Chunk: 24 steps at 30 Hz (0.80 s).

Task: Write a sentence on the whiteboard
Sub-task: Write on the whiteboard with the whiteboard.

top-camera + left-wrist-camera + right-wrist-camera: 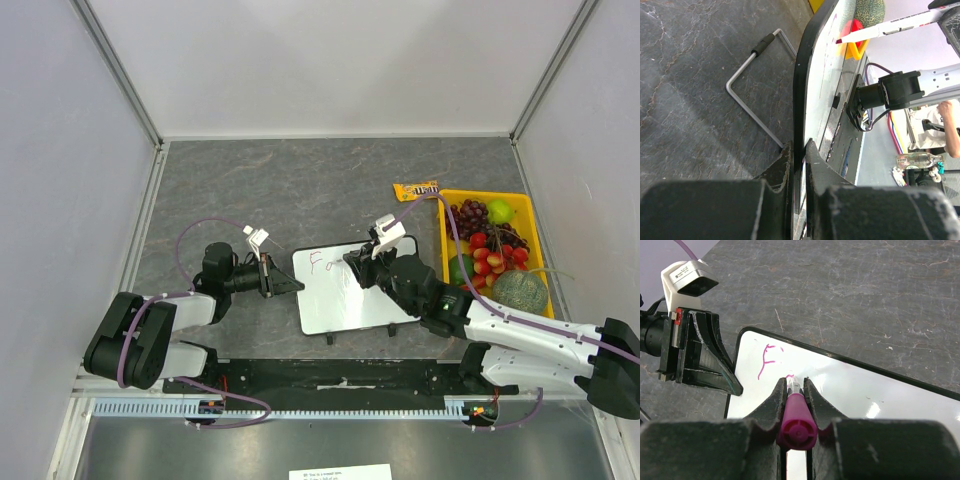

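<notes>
The whiteboard [345, 305] stands propped at a slant on the dark tabletop between the two arms. My left gripper [292, 284] is shut on the board's left edge; in the left wrist view the black frame [801, 90] runs between the fingers of that gripper [799, 145]. My right gripper [796, 382] is shut on a pink marker [796, 422], whose tip rests on the whiteboard [865, 390]. Of the sentence [765, 362] a pink "F" shows, with a short stroke beside it at the marker tip. The sentence [322, 262] sits near the board's upper left corner.
A yellow tray [533, 218] of grapes, apples and a melon [520, 292] stands to the right of the board. A yellow candy packet [416, 189] lies behind it. A bent wire stand [752, 85] juts from the board's underside. Enclosure walls ring the table.
</notes>
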Each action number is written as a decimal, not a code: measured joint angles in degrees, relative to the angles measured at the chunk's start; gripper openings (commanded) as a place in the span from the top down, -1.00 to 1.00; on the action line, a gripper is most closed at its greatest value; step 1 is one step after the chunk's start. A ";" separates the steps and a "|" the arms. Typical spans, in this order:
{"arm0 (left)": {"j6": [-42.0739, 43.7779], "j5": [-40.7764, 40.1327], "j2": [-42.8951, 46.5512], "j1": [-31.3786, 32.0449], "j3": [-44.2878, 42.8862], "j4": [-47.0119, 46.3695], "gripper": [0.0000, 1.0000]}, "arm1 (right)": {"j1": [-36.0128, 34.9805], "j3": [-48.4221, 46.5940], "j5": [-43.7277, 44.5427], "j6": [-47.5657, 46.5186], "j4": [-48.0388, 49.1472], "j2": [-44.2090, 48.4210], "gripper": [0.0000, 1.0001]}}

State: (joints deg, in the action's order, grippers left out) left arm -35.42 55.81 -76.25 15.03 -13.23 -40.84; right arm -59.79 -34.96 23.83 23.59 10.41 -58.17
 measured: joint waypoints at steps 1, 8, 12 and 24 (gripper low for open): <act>0.00 0.00 0.00 0.02 0.00 0.00 0.96 | 0.00 0.00 -0.04 0.00 -0.04 0.02 1.00; 0.00 0.00 0.00 0.02 0.00 0.00 0.96 | 0.00 0.00 -0.72 -0.02 -0.59 0.35 1.00; 0.02 0.00 0.00 0.02 0.00 0.02 0.96 | 0.00 0.02 -1.38 -0.02 -1.20 0.50 1.00; 0.13 0.02 0.00 0.13 -0.09 0.04 0.96 | 0.02 0.96 -2.80 0.00 -3.52 2.99 1.00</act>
State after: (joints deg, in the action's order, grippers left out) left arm -35.29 55.83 -76.25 15.16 -13.32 -40.80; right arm -59.77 -34.00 21.04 23.59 6.90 -55.18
